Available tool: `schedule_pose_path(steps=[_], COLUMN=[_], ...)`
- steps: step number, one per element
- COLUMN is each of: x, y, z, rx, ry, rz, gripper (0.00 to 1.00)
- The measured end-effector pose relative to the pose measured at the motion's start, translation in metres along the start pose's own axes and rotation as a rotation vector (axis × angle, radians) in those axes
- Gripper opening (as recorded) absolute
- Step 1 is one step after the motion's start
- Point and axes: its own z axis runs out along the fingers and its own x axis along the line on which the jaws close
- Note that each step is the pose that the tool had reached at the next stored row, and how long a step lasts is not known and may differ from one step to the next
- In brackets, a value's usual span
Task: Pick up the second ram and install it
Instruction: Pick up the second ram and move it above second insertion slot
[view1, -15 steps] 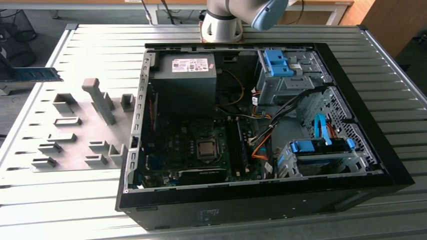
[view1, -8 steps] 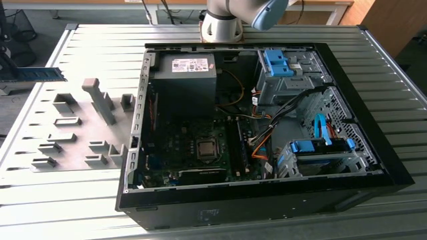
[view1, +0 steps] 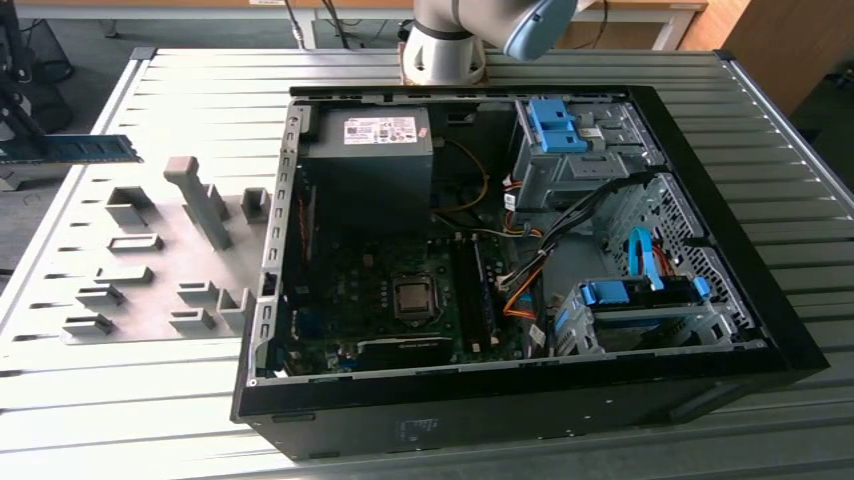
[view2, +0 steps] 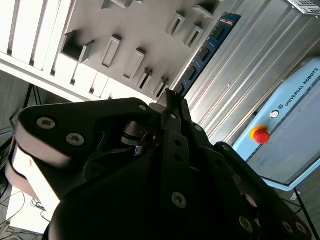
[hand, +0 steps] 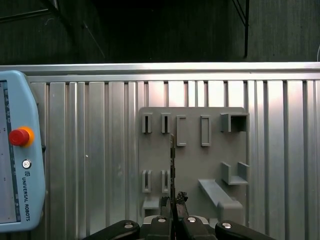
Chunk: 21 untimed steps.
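The second ram (view2: 206, 50) is a thin blue-green board with dark chips, and my gripper (view2: 172, 102) is shut on one end of it. In the first wrist view the ram (hand: 172, 160) shows edge-on, sticking out from the gripper (hand: 173, 202) over the grey holder plate (hand: 192, 150). In the exterior view the ram (view1: 87, 148) hangs level at the far left, above the table's edge and well away from the open computer case (view1: 287, 250). The motherboard (view1: 387, 290) lies inside the case.
The grey holder plate (view1: 147, 270) with upright blocks lies on the slatted metal table, left of the case in the exterior view. Bright-blue drive brackets (view1: 641, 293) and cables crowd the case's right side. A teach pendant (hand: 17, 165) lies beside the plate. The arm's base (view1: 447, 45) stands behind the case.
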Motion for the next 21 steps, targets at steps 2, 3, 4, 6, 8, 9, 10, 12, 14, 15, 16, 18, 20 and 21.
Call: schedule_pose_path(steps=[2,3,4,6,8,9,10,12,14,15,16,18,20,21], x=[0.0,-0.0001,-0.0001,-0.0001,-0.0002,-0.0002,-0.0002,-0.0003,-0.0003,-0.0003,-0.0004,-0.0004,-0.0005,-0.0005], y=[-0.0015,-0.0023,-0.0032,-0.0053,-0.0071,-0.0079,-0.0087,-0.0107,-0.0126,-0.0135,-0.0144,-0.0163,-0.0183,-0.0193], z=[0.0,0.0,0.0,0.0,0.0,0.0,0.0,0.0,-0.0001,0.0,0.0,0.0,0.0,0.0], rx=[0.0,0.0001,0.0,0.0001,0.0,0.0,0.0,0.0,0.0,0.0,0.0,0.0,0.0,0.0], ry=[0.0,0.0,0.0,0.0,0.0,0.0,0.0001,0.0,0.0,0.0,0.0,0.0,0.0,0.0], rz=[0.0,0.0,0.0,0.0,0.0,0.0,0.0,0.0,0.0,0.0,0.0,0.0,0.0,0.0], gripper=[0.14,0.14,0.14,0.14,0.14,0.14,0.14,0.14,0.14,0.14,0.14,0.14,0.14,0.14])
